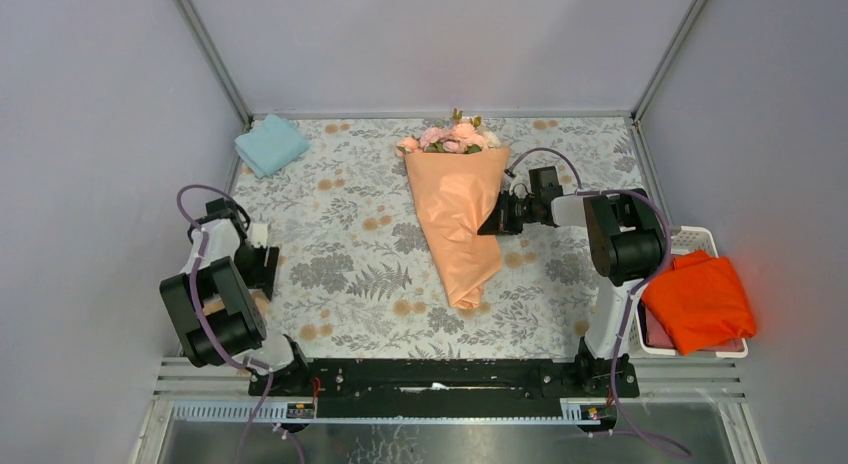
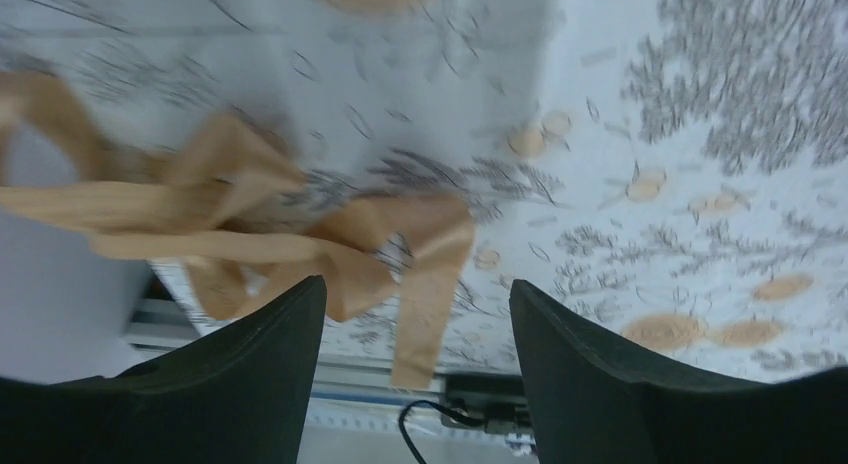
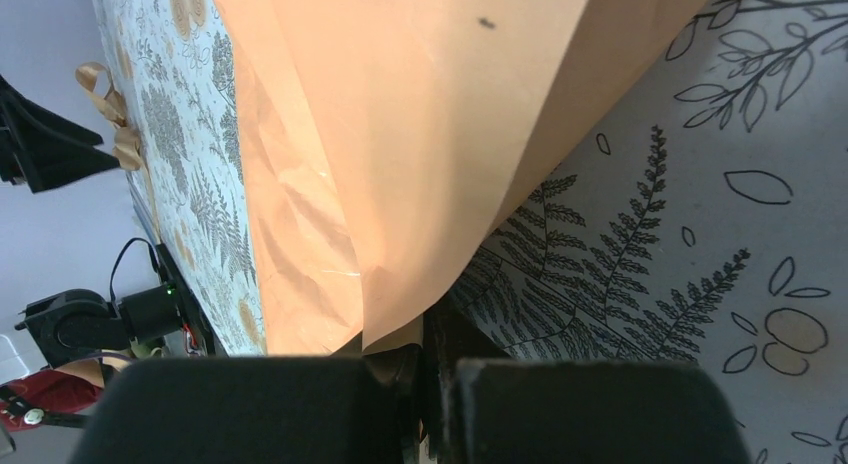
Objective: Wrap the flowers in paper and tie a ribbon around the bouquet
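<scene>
The right pincer (image 3: 425, 362) is clenched on the right-hand edge of the peach-orange paper (image 3: 400, 134), its two dark fingers pressed together with a fold of the sheet running down into the seam between them. The paper is rolled into a cone that lies flat on the leaf-patterned bench (image 1: 340, 234), narrow end towards the arms and wide mouth towards the far wall. The flowers (image 1: 450, 137), pink and cream roses with green leaves, stick out of that mouth.

The left pincer (image 2: 418, 284) is released, its fingers spread wide and grasping nothing. Just beyond its tips the tan ribbon (image 2: 250, 234) lies in loose tangled loops on the bench near the left edge, with one strand trailing between the fingers. It lies well apart from the paper cone.

A folded light-blue cloth (image 1: 270, 144) sits at the far left corner of the bench. Off the right edge, a bright orange cloth (image 1: 697, 302) rests in a white basket (image 1: 700, 239).
</scene>
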Controlling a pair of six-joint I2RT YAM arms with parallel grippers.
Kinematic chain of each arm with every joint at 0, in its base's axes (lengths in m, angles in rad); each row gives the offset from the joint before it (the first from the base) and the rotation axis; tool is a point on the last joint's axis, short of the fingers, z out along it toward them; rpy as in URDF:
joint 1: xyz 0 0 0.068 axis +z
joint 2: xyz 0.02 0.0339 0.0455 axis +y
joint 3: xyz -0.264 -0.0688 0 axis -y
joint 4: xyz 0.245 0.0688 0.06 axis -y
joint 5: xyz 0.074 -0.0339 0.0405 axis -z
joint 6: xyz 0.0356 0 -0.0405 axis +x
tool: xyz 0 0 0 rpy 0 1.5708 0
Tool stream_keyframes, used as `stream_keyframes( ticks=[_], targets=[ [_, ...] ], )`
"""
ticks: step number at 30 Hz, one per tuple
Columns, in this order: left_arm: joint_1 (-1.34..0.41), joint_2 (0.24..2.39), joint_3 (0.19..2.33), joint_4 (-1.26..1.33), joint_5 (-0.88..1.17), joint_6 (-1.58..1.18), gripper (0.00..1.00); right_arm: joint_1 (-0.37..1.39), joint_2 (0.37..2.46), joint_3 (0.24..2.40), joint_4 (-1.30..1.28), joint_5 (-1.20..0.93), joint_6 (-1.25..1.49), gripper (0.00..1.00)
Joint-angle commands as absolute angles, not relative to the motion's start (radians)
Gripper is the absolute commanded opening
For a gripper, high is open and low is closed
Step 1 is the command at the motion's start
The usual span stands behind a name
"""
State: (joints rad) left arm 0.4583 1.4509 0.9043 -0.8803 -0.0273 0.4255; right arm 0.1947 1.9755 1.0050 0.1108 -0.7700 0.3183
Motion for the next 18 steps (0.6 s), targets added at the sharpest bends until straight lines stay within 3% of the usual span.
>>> stream_keyframes(
  ticks=[1,6,18],
  targets=[
    [0.523,1.419,0.843,-0.912,-0.022,0.501,0.73,0.202,1.934,1.029,0.069,-0.742,0.288,0.0],
    [0.542,1.433,0.807,-0.868,0.025,0.488,0.45,0.203,1.93,1.024,0.066,-0.739,0.279,0.0],
    [0.5,1.345,0.853,-0.841,0.107,0.481,0.44,0.203,1.944,1.035,0.042,-0.727,0.259,0.0]
  ],
)
